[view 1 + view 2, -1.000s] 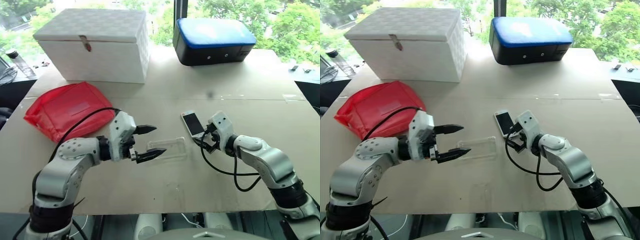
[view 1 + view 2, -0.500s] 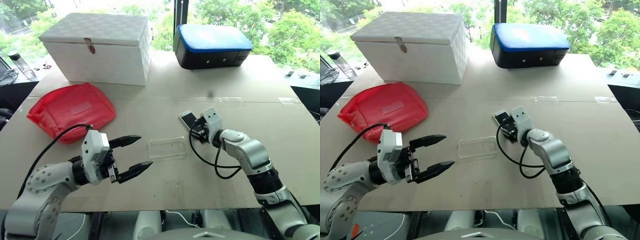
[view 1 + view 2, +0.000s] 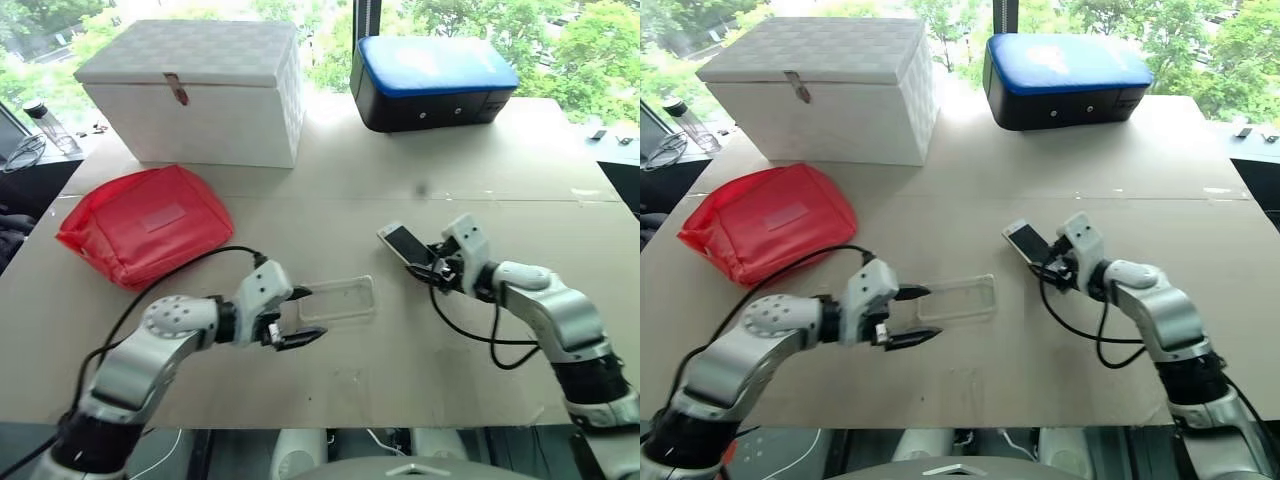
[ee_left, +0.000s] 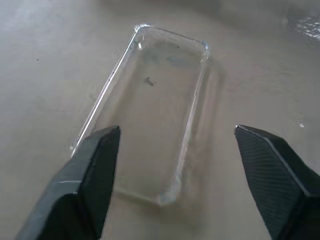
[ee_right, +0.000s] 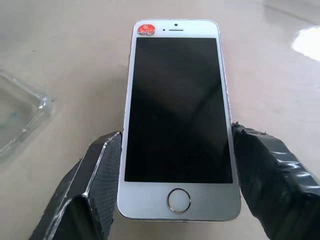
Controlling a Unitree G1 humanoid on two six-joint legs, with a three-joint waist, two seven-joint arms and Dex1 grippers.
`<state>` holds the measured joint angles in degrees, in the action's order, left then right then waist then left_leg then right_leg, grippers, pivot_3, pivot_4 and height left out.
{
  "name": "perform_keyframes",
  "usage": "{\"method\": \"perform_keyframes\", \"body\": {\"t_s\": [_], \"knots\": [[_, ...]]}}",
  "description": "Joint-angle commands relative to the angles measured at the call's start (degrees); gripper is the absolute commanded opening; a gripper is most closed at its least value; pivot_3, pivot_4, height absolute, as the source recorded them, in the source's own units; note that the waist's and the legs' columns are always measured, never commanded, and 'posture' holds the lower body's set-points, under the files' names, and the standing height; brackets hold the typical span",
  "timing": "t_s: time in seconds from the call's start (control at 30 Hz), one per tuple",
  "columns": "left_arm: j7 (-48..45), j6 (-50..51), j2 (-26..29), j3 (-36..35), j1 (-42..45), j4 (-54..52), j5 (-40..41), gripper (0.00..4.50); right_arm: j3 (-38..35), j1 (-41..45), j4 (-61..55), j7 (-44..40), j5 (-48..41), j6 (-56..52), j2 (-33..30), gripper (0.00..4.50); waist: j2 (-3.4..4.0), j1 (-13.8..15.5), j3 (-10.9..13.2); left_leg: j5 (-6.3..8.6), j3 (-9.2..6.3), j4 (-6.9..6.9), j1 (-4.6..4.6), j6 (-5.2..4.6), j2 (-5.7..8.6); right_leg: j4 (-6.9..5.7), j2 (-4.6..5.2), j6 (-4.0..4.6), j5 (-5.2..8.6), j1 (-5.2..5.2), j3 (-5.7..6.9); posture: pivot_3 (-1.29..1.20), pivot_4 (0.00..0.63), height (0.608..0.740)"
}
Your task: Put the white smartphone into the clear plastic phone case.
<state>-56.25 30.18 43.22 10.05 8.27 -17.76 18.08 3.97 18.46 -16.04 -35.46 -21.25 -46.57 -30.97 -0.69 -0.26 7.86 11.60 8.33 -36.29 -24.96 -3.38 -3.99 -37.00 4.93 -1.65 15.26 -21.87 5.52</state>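
Right tool [image 5: 175, 165]: clamped on the white smartphone [image 5: 177, 110], one black finger [image 5: 95, 185] on each long edge near the home-button end; the phone is lifted off the worktop [image 3: 330, 200], tilted, screen up, a red dot beside the earpiece at its far end.
Left tool [image 4: 175, 165]: parted and grasping nothing, low over the worktop at the near short end of the clear plastic phone case [image 4: 150, 115]; one fingertip [image 4: 97, 160] is over the case, inside its far long side, the other outside the opposite long side, and whether either touches the rim cannot be told.
Clear plastic phone case: flat on the worktop, open side up, nothing in it, lying between the two arms and nearer the left tool; well apart from the held phone.
White smartphone, place: in the air on the right side of the worktop, to the right of the case.
Red pouch [image 3: 140, 222]: on the worktop's left side, beyond the left arm.
White box [image 3: 195, 90]: at the far left of the worktop, lid down.
Blue-topped black case [image 3: 432, 80]: at the far edge, right of the white box.
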Motion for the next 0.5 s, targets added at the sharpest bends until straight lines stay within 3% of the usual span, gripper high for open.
{"method": "perform_keyframes", "body": {"t_s": [0.03, 0.1, 0.17, 0.3, 0.37, 0.5], "knots": [[-2.09, -3.12, -1.33, 6.50, 3.24, 4.68, -4.82, 2.01, -4.82, -0.64, -7.02, -2.39, -4.24, -0.01, -1.85, 2.88, -0.01, -0.15, 0.00, 0.01, 0.00, 0.00, -0.01, 0.02, -0.03, 0.01, -0.02, 0.01, 0.02, 0.00, -0.01, 0.00, 0.150, 0.734], [-2.91, -5.45, -2.89, 9.23, 5.19, 8.60, -6.81, 0.85, -6.50, -2.18, -9.50, -1.88, -5.25, -0.57, -2.36, 2.88, 0.01, -0.15, -0.01, 0.04, 0.01, 0.02, 0.00, 0.05, -0.02, 0.05, -0.05, -0.06, 0.10, 0.01, -0.04, 0.00, 0.150, 0.734], [-3.49, -6.79, -3.94, 10.23, 6.14, 10.41, -7.42, 0.08, -7.23, -3.07, -10.90, -1.44, -5.72, -0.89, -2.68, 2.88, 0.00, -0.03, -0.01, 0.08, 0.01, 0.01, 0.03, 0.03, 0.01, 0.09, -0.04, -0.09, 0.12, 0.06, -0.06, 0.00, 0.150, 0.734], [-4.48, -8.17, -7.49, 12.25, 9.90, 13.01, -7.98, 0.00, -9.51, -4.39, -13.74, -0.22, -7.59, -2.41, -3.30, 2.78, 0.04, 1.19, 0.00, 0.26, -0.02, -0.05, 0.11, -0.27, 0.04, 0.09, 0.08, -0.10, 0.12, 0.10, -0.02, 0.00, 0.150, 0.734], [-5.45, -8.78, -9.32, 13.43, 12.30, 14.60, -8.54, 0.00, -10.17, -4.85, -14.30, -0.04, -8.00, -2.60, -3.88, 2.02, 0.04, 1.64, 0.00, 0.29, -0.06, -0.15, 0.11, -0.31, 0.03, 0.09, 0.14, -0.04, 0.15, 0.15, 0.03, 0.00, 0.150, 0.734], [-8.37, -9.81, -11.08, 15.05, 15.41, 16.93, -9.35, 0.00, -10.84, -5.23, -15.02, -0.14, -8.95, -3.00, -5.21, 0.03, 0.04, 1.78, 0.00, 0.41, -0.10, -0.33, 0.04, -0.19, 0.08, 0.10, 0.45, -0.04, 0.13, 0.18, 0.03, 0.00, 0.150, 0.734]]}}
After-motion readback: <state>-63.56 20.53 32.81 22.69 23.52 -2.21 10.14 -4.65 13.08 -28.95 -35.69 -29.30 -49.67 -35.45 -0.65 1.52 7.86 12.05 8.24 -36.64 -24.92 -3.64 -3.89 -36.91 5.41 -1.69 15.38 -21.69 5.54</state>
